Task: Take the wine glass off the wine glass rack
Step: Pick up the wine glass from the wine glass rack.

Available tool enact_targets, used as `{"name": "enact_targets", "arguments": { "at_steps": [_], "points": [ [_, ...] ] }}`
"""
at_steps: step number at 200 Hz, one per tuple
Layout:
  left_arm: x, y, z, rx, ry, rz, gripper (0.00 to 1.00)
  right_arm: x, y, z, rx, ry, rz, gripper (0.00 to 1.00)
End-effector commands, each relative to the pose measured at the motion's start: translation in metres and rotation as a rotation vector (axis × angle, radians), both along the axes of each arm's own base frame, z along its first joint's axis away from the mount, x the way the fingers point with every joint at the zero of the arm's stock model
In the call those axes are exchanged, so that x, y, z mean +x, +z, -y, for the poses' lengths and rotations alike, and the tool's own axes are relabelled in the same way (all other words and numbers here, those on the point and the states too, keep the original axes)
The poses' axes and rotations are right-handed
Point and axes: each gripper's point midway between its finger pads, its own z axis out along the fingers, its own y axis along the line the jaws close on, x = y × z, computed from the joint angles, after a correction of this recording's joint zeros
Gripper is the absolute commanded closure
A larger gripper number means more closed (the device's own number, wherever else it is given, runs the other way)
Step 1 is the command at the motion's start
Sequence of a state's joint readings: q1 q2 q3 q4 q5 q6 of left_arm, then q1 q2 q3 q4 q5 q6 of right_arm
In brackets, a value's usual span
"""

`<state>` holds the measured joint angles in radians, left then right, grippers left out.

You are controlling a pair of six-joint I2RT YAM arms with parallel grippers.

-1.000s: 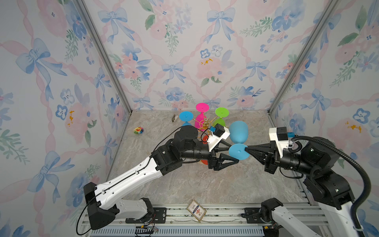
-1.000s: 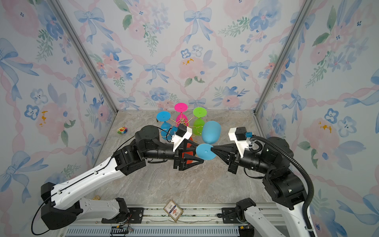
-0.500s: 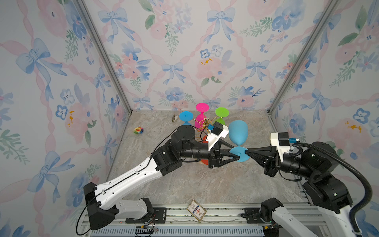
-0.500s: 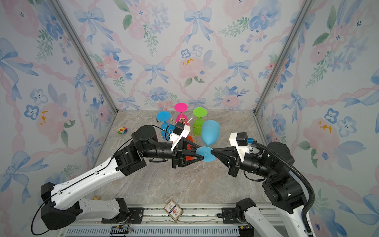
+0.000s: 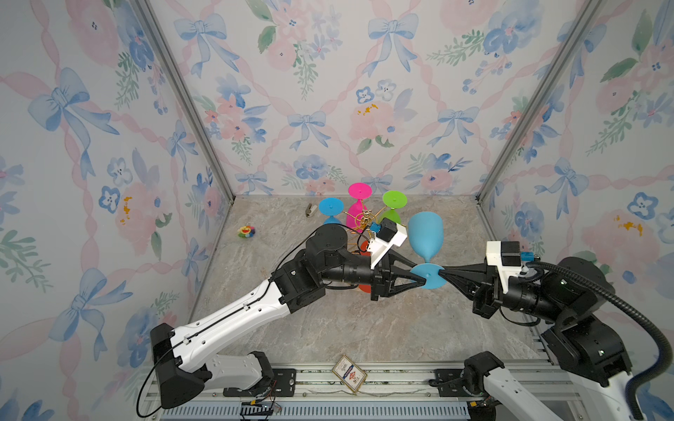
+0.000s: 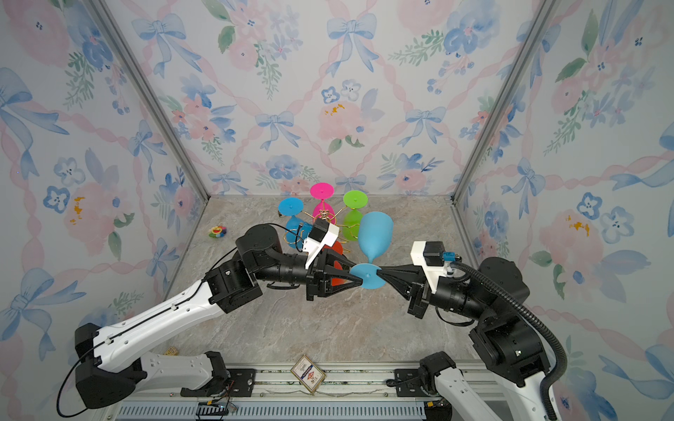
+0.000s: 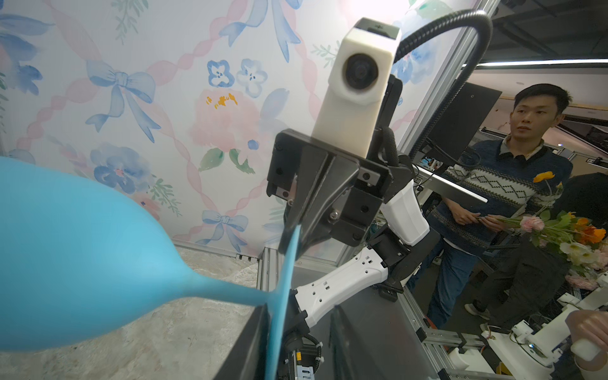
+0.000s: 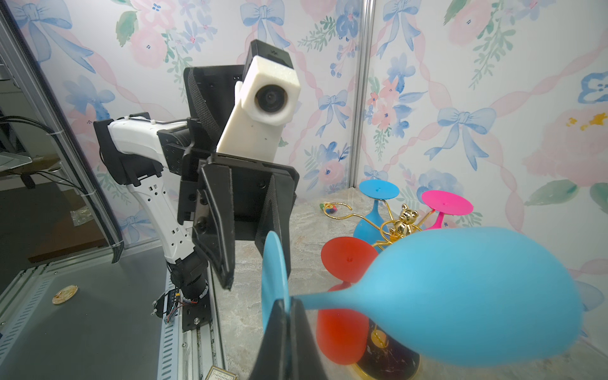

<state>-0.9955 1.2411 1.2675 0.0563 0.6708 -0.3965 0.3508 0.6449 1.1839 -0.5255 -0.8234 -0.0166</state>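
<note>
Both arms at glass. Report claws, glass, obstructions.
Right claw shut on blue wine glass foot. Left claw open, straddling foot's opposite rim. Glass clear of wine glass rack. Nothing blocking.

Blue wine glass (image 5: 425,233) off gold rack (image 5: 365,218)

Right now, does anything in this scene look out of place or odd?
Yes. The light blue wine glass lies sideways in the air, off the wine glass rack. It is gripped only at the thin edge of its foot by the right gripper. The left gripper stands open around the opposite edge. That hold looks insecure.
</note>
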Motion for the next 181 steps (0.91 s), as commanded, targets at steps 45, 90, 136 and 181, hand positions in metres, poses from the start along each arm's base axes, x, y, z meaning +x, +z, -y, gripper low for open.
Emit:
{"name": "enact_targets", "arguments": {
  "at_steps": [45, 90, 136, 181],
  "points": [
    [0.0001, -0.0099, 0.0058, 0.011, -0.020, 0.004, 0.80, -0.0009, 0.0043, 0.0002, 0.009, -0.004, 0.043, 1.00],
    [0.0008, -0.0107, 0.0065, 0.013, -0.018, 0.003, 0.88, -0.0009, 0.0031, 0.0008, 0.008, -0.009, 0.042, 1.00],
    [0.0017, -0.0091, 0.0058, 0.009, -0.008, 0.012, 0.96, -0.0015, -0.0005, 0.0011, 0.003, -0.009, 0.037, 1.00],
    [0.0010, -0.0080, 0.0045, 0.004, -0.007, 0.036, 1.00, 0.0028, -0.0041, 0.0051, -0.005, -0.052, 0.027, 1.00]
  ]
}}
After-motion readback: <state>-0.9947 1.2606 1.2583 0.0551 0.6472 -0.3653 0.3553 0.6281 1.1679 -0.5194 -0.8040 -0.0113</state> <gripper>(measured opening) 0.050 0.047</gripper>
